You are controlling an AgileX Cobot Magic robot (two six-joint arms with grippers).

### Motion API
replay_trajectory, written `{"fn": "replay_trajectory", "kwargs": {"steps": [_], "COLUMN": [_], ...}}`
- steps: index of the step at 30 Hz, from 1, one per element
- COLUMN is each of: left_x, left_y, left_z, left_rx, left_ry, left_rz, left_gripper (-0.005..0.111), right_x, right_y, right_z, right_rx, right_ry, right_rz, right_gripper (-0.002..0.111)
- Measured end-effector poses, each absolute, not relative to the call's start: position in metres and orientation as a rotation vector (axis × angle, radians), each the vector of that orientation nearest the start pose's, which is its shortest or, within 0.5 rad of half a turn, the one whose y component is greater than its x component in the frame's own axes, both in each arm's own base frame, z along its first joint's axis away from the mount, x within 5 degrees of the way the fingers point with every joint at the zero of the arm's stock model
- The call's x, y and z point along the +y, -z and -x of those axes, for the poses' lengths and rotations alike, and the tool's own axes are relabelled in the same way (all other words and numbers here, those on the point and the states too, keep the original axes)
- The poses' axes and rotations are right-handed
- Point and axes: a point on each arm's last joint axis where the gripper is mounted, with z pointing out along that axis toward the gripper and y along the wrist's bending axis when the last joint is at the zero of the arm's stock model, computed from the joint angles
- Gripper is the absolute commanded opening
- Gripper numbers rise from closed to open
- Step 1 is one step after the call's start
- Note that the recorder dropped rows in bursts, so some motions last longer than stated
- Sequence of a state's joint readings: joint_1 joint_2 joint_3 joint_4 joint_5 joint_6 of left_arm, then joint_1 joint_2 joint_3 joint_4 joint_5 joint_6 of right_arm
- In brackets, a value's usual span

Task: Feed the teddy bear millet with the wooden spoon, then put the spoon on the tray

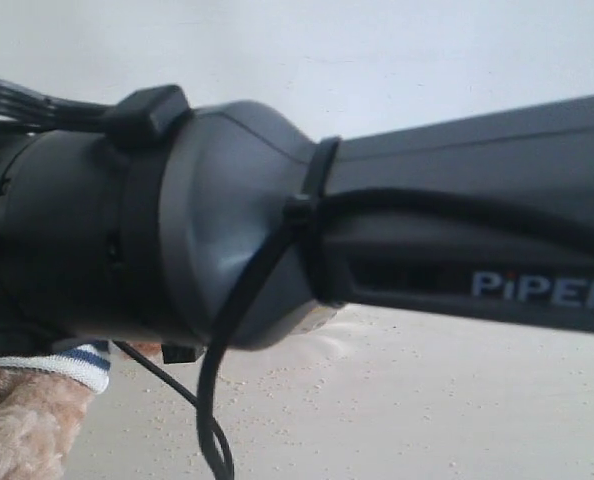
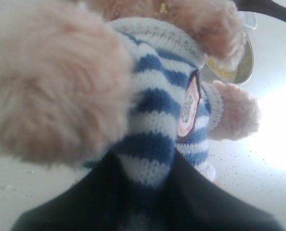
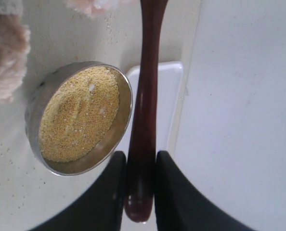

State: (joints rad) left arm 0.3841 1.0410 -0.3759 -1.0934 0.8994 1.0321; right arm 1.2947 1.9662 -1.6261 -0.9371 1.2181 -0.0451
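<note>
The teddy bear (image 2: 157,96) fills the left wrist view, its striped shirt pinched between the dark fingers of my left gripper (image 2: 145,160), which is shut on it. One furry paw with a striped cuff (image 1: 27,415) shows at the exterior view's lower left. My right gripper (image 3: 141,156) is shut on the handle of the wooden spoon (image 3: 145,106); the spoon's oval bowl runs out of frame. Under the handle lies the white tray (image 3: 169,96). Beside it the steel bowl (image 3: 37,103) holds a heap of millet (image 3: 80,120).
A dark robot arm (image 1: 277,220) marked PIPER blocks most of the exterior view. Scattered millet grains (image 1: 357,400) dot the pale tabletop. In the left wrist view the steel bowl (image 2: 232,72) sits behind the bear's shoulder.
</note>
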Motion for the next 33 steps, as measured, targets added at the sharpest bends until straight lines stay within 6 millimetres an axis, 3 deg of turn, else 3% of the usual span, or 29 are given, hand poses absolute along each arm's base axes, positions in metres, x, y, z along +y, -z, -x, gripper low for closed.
{"fn": "replay_trajectory", "kwargs": {"steps": [10, 33], "left_x": [-0.005, -0.005], "left_y": [-0.209, -0.209], "left_z": [-0.155, -0.155], "left_rx": [2.399, 2.399], "left_ry": [0.780, 0.780], "left_rz": [0.044, 0.044], "left_gripper": [0.005, 0.005], "right_x": [0.379, 0.377], "right_y": [-0.277, -0.289], "right_z": [-0.174, -0.169], "right_rx": [1.582, 1.637], "right_ry": [0.893, 0.820], "right_rz": [1.720, 1.598], "right_gripper": [0.014, 0.014]}}
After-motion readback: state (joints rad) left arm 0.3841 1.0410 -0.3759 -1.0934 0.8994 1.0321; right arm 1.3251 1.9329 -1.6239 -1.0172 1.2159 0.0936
